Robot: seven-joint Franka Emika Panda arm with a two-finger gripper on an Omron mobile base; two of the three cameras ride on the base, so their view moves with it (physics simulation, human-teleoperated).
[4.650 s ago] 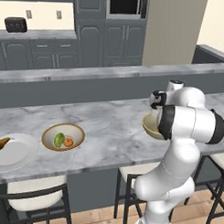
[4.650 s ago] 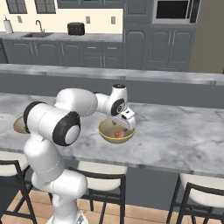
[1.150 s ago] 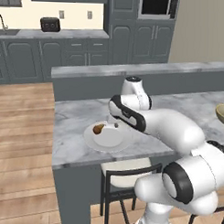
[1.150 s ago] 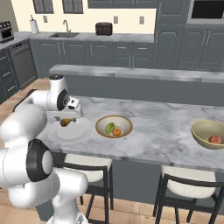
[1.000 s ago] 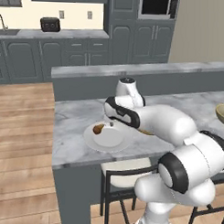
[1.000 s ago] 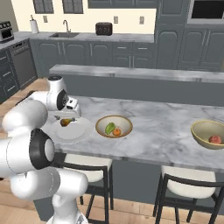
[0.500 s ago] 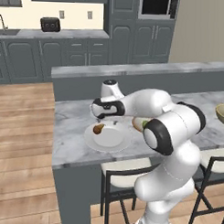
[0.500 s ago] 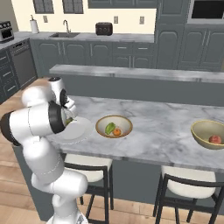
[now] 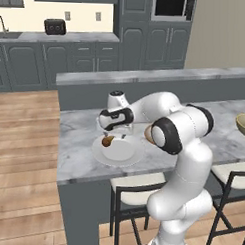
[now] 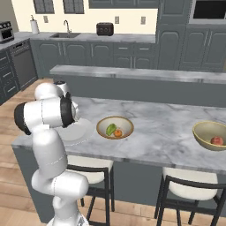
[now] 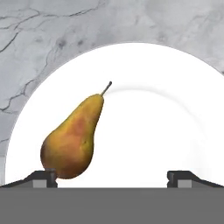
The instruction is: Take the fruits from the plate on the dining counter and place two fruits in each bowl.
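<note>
Step in hand: approach to the last fruit on the plate [image 9: 124, 155]; the gripper [image 9: 115, 138] hung just above the plate's left part, with the pear [image 11: 74, 136] below it.
Fingers: spread wide, nothing between them; in the hand view the left tip [image 11: 45, 175] sat at the pear's fat end, the right tip well off over bare plate.
Pear: lying on its side on the plate, stem pointing away from the gripper, at the plate's left side in the left base view.
Plate: on the counter [image 10: 167, 128] near its left end.
Near bowl [image 10: 115, 127]: held a green fruit [image 10: 110, 129] and an orange one [image 10: 118, 133]; judged full.
Far bowl [image 10: 212, 135]: held one red fruit [image 10: 216, 141]; judged one short.
Progress: three of four fruits placed, by this count.
Next move: shift sideways so the pear's body sits between the tips, lower, close, then carry it to the far bowl.
Risk: the off-centre tip could nudge the pear and roll it.
Change from half a second before: the arm had folded closer over the plate, the hand had come lower over the pear; the pear and plate had not moved.
</note>
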